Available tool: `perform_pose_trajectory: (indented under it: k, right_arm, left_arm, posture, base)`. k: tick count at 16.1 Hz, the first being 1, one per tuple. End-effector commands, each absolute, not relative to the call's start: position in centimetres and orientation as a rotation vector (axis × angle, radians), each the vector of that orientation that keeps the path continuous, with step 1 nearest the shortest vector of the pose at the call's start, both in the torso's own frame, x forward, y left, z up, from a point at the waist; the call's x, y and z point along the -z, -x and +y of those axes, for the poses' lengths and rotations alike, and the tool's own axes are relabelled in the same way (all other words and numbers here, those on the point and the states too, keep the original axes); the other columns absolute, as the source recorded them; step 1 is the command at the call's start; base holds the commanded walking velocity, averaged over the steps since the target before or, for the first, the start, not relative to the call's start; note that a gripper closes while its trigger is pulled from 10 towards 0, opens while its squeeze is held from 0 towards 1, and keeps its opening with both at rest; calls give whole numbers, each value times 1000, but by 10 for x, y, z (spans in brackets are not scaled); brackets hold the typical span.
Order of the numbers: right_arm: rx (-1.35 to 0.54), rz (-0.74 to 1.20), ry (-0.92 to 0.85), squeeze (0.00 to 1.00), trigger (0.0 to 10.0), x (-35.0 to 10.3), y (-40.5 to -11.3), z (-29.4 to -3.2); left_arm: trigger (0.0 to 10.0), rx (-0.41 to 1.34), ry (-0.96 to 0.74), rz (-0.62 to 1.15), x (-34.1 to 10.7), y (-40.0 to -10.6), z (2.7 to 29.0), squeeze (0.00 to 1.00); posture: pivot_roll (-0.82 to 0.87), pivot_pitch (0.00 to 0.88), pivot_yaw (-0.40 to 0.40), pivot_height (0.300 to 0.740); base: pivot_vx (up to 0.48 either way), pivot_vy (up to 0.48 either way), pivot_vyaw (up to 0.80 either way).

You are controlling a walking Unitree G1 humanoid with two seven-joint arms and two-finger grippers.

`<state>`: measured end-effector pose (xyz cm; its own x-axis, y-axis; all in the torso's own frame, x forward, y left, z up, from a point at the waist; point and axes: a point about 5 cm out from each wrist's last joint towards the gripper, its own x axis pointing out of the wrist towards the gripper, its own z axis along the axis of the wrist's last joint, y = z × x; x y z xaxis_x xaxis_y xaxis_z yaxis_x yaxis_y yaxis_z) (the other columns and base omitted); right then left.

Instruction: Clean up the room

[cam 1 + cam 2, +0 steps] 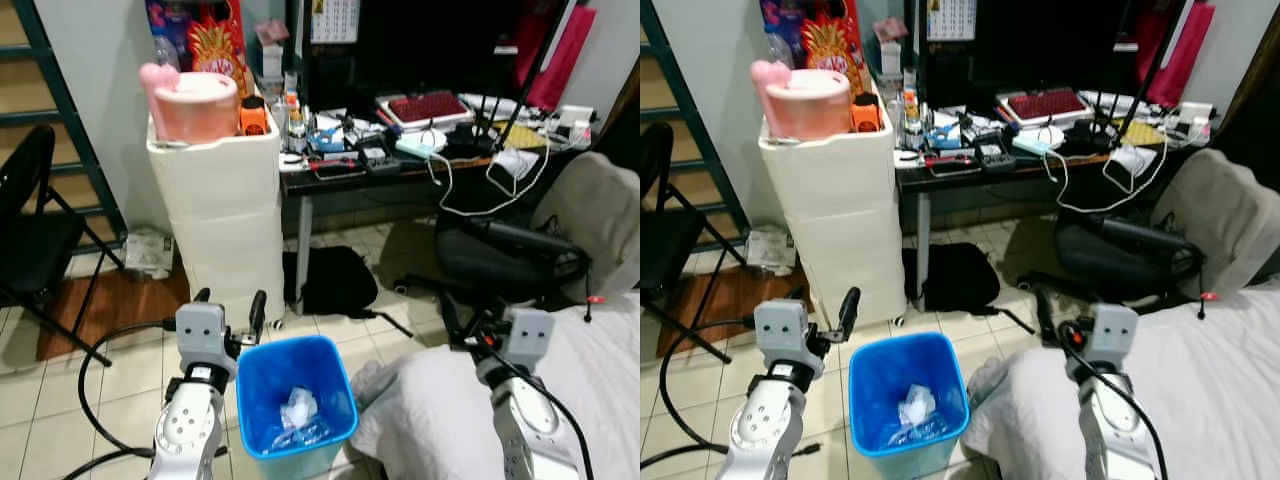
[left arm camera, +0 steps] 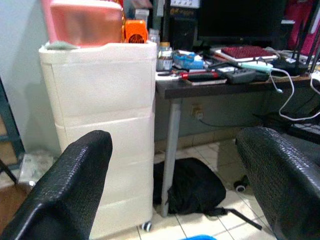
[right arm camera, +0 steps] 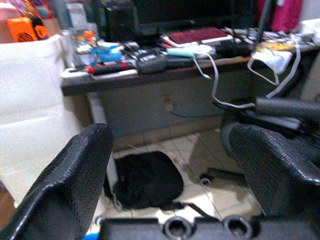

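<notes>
A blue waste bin (image 1: pixel 262 392) stands on the tiled floor just in front of me, with crumpled clear and white wrappers (image 1: pixel 297 410) at its bottom. My left gripper (image 1: pixel 230 306) hovers open and empty over the bin's far left corner. In the left wrist view, its fingertips (image 2: pixel 70 185) frame the white drawer unit (image 2: pixel 102 115). My right gripper (image 1: pixel 468 322) is open and empty too, held above the edge of the white-sheeted bed (image 1: pixel 430 400) to the bin's right. The right wrist view looks past its fingertips (image 3: pixel 65 185) at the desk.
A cluttered dark desk (image 1: pixel 400 172) runs along the back, with a black bag (image 1: pixel 335 280) under it and an office chair (image 1: pixel 520 250) at right. A pink container (image 1: pixel 195 105) tops the drawer unit. A black folding chair (image 1: pixel 30 230) and a floor cable (image 1: pixel 95 370) lie at left.
</notes>
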<state>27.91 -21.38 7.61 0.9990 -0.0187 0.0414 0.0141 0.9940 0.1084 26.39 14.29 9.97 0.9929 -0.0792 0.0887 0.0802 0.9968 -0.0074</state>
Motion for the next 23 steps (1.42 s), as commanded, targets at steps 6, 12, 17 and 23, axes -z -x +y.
perform_pose_trajectory:
  k: [6, 12, 17, 23]
  right_arm:
    - [-223, -19, 24, 0, 10000, -76, -288, -174]
    - [-253, 8, 51, 0, 10000, -69, -285, -176]
    - [-274, 24, 61, 0, 10000, -66, -283, -178]
    - [-264, 40, 61, 0, 10000, -61, -281, -181]
  left_arm:
    - [10000, 134, -39, -35, -99, -278, 133, 0]
    - [10000, 270, -96, -80, -101, -275, 123, 0]
    - [10000, 398, -42, -93, -100, -269, 111, 0]
    - [10000, 361, -4, -28, -91, -278, 117, 0]
  posture:
    - [43, 0, -21, 740]
    - [22, 0, 4, 740]
    - [10, 0, 1, 740]
    - [0, 0, 7, 740]
  base:
    - [0, 0, -267]
    - [0, -160, -400]
    - [0, -480, -320]
    - [0, 0, -400]
